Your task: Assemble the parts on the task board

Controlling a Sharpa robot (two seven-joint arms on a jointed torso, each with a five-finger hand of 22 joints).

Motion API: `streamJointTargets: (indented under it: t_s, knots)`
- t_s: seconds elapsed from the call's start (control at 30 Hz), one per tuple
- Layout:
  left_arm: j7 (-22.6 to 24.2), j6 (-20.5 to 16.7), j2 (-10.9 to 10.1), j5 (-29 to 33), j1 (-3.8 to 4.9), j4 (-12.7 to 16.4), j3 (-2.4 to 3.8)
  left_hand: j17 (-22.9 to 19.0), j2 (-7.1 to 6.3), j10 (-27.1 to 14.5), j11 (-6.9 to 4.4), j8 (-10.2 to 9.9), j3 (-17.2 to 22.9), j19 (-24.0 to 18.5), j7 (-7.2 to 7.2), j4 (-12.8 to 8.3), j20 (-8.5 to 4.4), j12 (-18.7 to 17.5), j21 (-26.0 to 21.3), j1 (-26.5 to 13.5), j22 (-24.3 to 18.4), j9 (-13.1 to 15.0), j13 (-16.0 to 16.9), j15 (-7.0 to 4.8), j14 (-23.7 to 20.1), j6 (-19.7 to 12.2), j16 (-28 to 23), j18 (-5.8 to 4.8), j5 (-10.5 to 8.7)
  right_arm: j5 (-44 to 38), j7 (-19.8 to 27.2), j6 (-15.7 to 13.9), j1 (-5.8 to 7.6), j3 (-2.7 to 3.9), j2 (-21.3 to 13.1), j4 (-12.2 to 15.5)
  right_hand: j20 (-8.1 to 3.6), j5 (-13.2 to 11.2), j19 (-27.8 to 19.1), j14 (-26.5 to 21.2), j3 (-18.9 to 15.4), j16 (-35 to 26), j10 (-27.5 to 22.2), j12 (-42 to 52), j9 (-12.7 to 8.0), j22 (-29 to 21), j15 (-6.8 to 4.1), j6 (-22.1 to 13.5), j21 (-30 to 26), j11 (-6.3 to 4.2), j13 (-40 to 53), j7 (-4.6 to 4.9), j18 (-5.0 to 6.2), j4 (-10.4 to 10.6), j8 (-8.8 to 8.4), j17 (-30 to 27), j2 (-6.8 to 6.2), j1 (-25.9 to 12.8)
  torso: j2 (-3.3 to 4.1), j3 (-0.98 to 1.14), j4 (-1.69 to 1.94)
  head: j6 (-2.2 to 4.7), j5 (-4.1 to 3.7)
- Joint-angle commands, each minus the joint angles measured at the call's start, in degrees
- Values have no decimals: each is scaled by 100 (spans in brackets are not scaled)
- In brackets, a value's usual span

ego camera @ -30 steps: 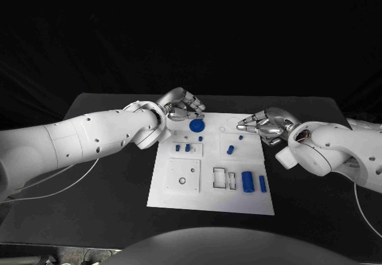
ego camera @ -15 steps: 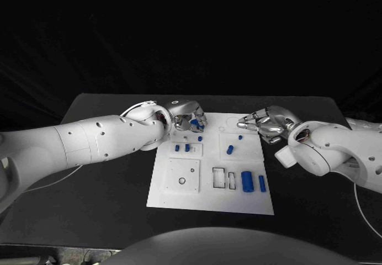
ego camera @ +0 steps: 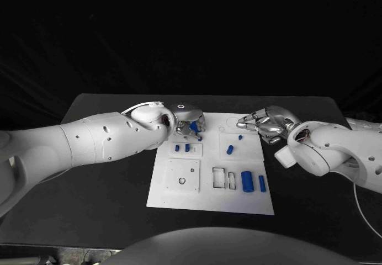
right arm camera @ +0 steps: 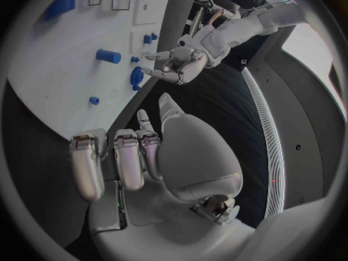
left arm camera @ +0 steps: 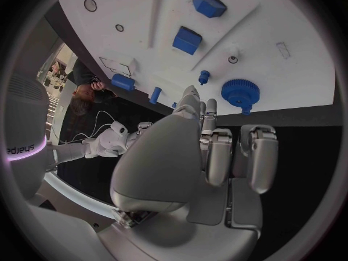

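The left arm reaches in across the black worktop (ego camera: pixel 104 182) to the far left corner of the task board (ego camera: pixel 211 201), its left hand (ego camera: pixel 187 117) turned palm-down above a blue gear (ego camera: pixel 194 126). In the left wrist view this hand's fingers (left arm camera: pixel 217 151) are extended and slightly parted, holding nothing, with the gear lying on the board just beyond the fingertips, apart from them. The right wrist view shows the same hand from the front, fingers spread over the gear.

The right hand (ego camera: pixel 266 124) hovers at the board's far right corner, wrist bent inward; its fingers (right arm camera: pixel 116 156) are curled loosely with gaps between them and nothing in them.

The head view shows the board's near half: two upright-lying blue cylinders (ego camera: pixel 248 181) beside two narrow slots, and a square plate with two round holes. A short blue peg (ego camera: pixel 230 149) stands upright to the right of the middle, and two small blue blocks (ego camera: pixel 182 147) sit in a recess near the left hand. The left wrist view shows these blocks closer, side by side
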Motion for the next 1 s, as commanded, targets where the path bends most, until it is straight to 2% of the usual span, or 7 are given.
streamJointTargets:
  t_s: [0.03,0.33,0.63,0.7,0.83,1.0]
  knots:
    - [-119,397,41,-405,-2,-24,3,1508,-11,-39,-19,-30,-2,613,-39,-16,-46,-39,14,27,1506,-18,-7,-48,617,0,15,-43,-21,-15,14,36,-4,0,1,11,42,11,600,598,-42,23,629,-29,2,1507,29,14,26,27,1495,-10,-81,7,23,1510,23,-32,-3,-3,-3,0,3]
    - [-160,605,120,-584,-4,-131,3,1508,24,-68,-74,-44,105,613,-89,-24,-65,-85,14,190,1506,-69,-5,-103,617,14,15,-43,-20,-14,-10,52,-4,0,8,14,42,11,600,598,-42,23,629,-29,2,1507,29,14,26,27,1495,-10,-81,7,23,1510,23,-32,-4,-2,-7,0,1]
    - [-209,553,198,-597,-35,-245,3,1508,40,-63,-79,-55,156,613,-92,-19,-74,-88,14,236,1506,-94,-4,-114,617,-2,15,-43,-20,-13,-35,60,-3,1,4,19,42,12,600,598,-43,23,629,-29,3,1507,30,17,26,28,1495,-10,-81,10,25,1510,27,-32,-3,-7,-4,0,-9]
    - [-209,544,214,-592,-41,-267,3,1508,37,-77,-75,-66,161,613,-86,-11,-77,-95,14,220,1506,-109,-6,-111,617,-32,15,-43,-20,-13,-33,64,-3,1,2,21,42,12,600,598,-43,23,629,-29,3,1507,30,17,26,28,1495,-10,-81,10,25,1510,27,-32,-4,-2,-5,0,-5]
    - [-194,543,247,-587,-48,-291,3,1508,44,-100,-75,-70,180,613,-88,-13,-80,-103,14,213,1506,-127,-8,-106,617,-57,15,-43,-20,-12,-44,110,-3,1,1,19,43,13,600,598,-44,23,629,-29,3,1507,30,18,26,28,1495,-10,-81,10,27,1510,28,-32,-1,-5,3,0,-42]
    - [-169,589,288,-584,-52,-308,3,1508,48,-133,-74,-73,218,613,-83,-15,-83,-107,14,227,1506,-155,-8,-101,617,-98,15,-43,-20,-12,-59,133,-3,1,13,16,43,13,600,598,-44,23,629,-29,3,1507,30,18,26,28,1495,-10,-81,10,27,1510,28,-32,-4,-2,-4,0,-24]
